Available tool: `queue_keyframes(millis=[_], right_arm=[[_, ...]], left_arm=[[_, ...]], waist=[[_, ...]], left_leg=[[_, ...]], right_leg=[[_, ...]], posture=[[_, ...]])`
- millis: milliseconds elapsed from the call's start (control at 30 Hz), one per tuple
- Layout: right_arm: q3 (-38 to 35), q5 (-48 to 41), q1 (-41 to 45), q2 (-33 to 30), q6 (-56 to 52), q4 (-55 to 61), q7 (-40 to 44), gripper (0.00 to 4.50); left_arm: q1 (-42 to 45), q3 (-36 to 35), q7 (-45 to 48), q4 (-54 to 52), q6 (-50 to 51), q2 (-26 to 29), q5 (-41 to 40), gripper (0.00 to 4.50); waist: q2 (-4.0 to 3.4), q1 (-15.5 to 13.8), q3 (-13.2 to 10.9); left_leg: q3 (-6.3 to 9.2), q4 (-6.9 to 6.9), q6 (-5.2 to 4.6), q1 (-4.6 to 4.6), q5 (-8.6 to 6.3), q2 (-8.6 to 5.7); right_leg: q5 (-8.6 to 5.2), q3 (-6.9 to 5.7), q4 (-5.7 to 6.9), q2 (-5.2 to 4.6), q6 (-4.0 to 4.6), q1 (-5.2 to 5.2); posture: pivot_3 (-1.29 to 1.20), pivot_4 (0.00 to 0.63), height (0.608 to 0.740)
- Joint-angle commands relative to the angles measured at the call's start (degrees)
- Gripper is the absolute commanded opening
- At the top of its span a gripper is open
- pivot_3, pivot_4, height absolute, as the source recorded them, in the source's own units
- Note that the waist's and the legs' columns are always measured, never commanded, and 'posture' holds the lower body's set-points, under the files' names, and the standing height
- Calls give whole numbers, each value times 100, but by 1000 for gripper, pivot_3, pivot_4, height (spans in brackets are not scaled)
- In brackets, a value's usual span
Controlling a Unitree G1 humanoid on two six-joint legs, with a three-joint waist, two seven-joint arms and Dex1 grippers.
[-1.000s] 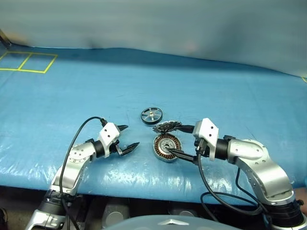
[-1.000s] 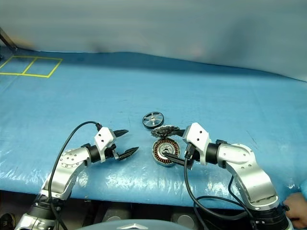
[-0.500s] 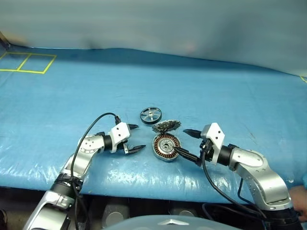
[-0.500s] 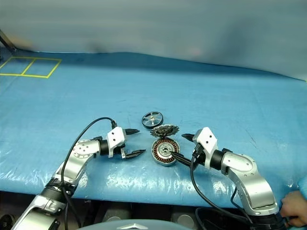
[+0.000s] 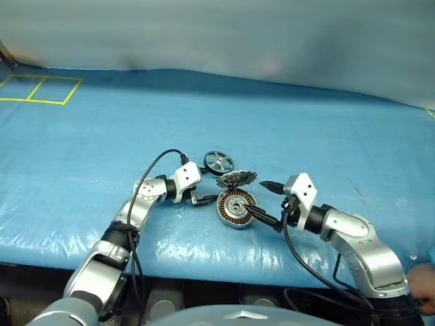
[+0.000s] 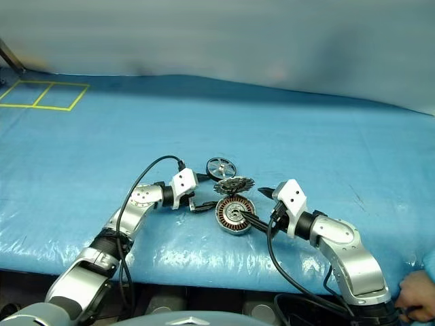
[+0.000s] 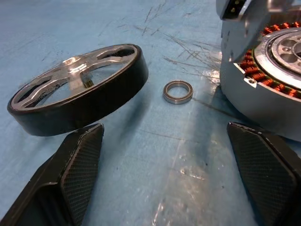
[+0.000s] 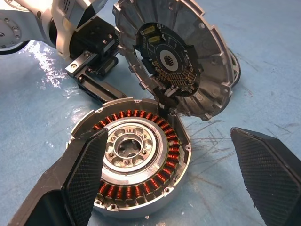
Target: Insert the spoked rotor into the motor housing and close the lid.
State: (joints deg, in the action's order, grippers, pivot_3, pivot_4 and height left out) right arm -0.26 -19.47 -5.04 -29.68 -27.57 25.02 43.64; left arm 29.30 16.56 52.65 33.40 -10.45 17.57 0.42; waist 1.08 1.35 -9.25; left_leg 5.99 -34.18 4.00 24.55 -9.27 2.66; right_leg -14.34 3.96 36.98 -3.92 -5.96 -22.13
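both end effectors, left end effector (image 5: 202, 191) and right end effector (image 5: 270, 202), are spread, flanking the motor housing (image 5: 236, 208); nothing is gripped.

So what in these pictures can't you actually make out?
- Lid: in the right wrist view it stands tilted over the motor housing; its lower edge hides where they meet.
- Spoked rotor: its underside is hidden by its own black rim.
- Small metal ring: too small to find in the eye views.
- Motor housing in the left wrist view: cut off by the picture's edge.
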Motion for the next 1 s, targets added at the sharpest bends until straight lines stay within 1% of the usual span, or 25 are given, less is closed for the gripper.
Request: queue_keyframes(millis=[33,267,433,700,800,933,1000], right_arm=[[-60,-72,-29,9,165,136,-66,4381],[-60,-75,-75,3,213,150,-146,4381],[-60,-63,-99,8,239,147,-202,4381],[-27,-29,-101,13,263,126,-286,4381],[-27,-25,-115,6,264,129,-304,4423],[29,24,-90,23,284,80,-328,4423],[49,34,-62,29,283,66,-335,4423]], left_arm=[[243,77,-87,426,-198,-121,214,4500],[559,84,-196,1088,-509,-341,384,4500],[776,96,-213,1527,-652,-613,408,4500],[966,110,-55,1884,-682,-797,471,4500],[937,114,25,1886,-636,-775,489,3887],[846,164,33,1838,-624,-653,592,2570],[808,181,30,1798,-623,-578,613,2570]], waist=[[0,-6,0],[-2,-12,1],[-2,-32,2],[-3,-39,2],[-4,-39,2],[-4,-30,3],[-4,-19,3]], left_leg=[[1,0,-2,0,1,-1],[4,-3,-2,-8,2,-2],[7,-9,-4,-8,3,-6],[10,-7,-4,-7,3,-8],[10,-7,-4,-7,3,-8],[11,-7,-4,-8,3,-8],[11,-8,-6,-11,4,-8]], right_leg=[[1,0,0,0,-1,2],[2,0,-1,0,-2,13],[2,0,-2,0,-3,20],[4,-1,-4,0,-6,20],[4,-1,-4,0,-6,20],[4,-1,-3,0,-6,21],[4,-1,-2,0,-4,23]], posture=[[0,150,740],[0,150,740],[0,150,740],[0,150,740],[0,150,740],[0,150,740],[0,150,740]])
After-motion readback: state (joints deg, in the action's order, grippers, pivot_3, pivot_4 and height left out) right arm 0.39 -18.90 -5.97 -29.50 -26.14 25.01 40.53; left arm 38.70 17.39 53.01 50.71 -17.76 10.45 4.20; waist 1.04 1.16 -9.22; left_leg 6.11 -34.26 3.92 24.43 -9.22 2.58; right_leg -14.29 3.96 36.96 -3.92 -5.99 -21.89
